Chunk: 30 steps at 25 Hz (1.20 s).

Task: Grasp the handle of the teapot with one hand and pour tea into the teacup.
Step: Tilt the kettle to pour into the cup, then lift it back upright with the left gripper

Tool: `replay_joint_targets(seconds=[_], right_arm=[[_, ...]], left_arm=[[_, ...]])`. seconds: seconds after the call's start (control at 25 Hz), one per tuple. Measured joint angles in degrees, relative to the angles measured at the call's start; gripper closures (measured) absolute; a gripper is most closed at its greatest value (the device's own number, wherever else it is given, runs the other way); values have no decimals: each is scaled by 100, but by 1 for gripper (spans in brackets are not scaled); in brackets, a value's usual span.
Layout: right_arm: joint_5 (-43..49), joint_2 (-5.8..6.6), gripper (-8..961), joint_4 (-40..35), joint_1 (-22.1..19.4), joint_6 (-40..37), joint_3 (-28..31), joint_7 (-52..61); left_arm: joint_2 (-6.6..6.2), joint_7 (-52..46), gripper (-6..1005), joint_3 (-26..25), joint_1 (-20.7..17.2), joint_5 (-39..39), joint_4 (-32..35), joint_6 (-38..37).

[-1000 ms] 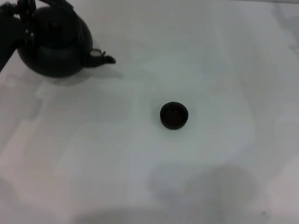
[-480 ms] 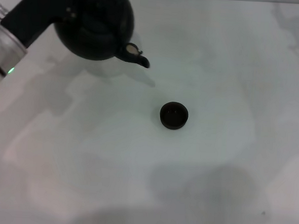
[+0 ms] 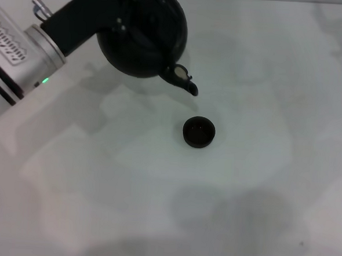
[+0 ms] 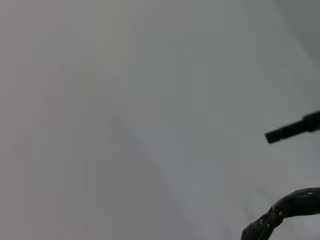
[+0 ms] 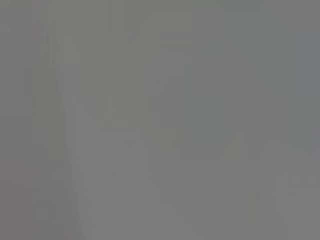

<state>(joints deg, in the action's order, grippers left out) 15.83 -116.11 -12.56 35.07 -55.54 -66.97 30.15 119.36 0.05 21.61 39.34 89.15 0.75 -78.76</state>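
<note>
Teapot [image 3: 143,36] hangs just left of centre, held by its handle [image 4: 282,212] in the left gripper [image 3: 108,11], spout pointing right and near toward the teacup [image 3: 199,132] just beyond it.

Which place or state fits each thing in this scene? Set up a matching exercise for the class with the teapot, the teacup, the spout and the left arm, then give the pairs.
Column one:
1. teapot
2. teacup
3. spout
4. left arm

Column two:
A. sits alone on the white table
B. silver casing with a green light
C. lifted and tilted
D. points down toward the cup

Pairs: 1-C, 2-A, 3-D, 4-B
</note>
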Motion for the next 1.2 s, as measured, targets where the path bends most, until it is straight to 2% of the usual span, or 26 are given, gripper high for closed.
replay_joint_targets(seconds=[0.32, 0.72, 1.2], right_arm=[[-170, -5, 105, -9, 0, 4, 0, 12], [-573, 27, 105, -10, 8, 25, 0, 18], [-599, 36, 106, -29, 9, 27, 155, -22]], left_arm=[[6, 456, 890, 71, 122, 44, -188, 384], [8, 474, 892, 127, 274, 50, -191, 558], [8, 505, 895, 222, 326, 289, -174, 705]])
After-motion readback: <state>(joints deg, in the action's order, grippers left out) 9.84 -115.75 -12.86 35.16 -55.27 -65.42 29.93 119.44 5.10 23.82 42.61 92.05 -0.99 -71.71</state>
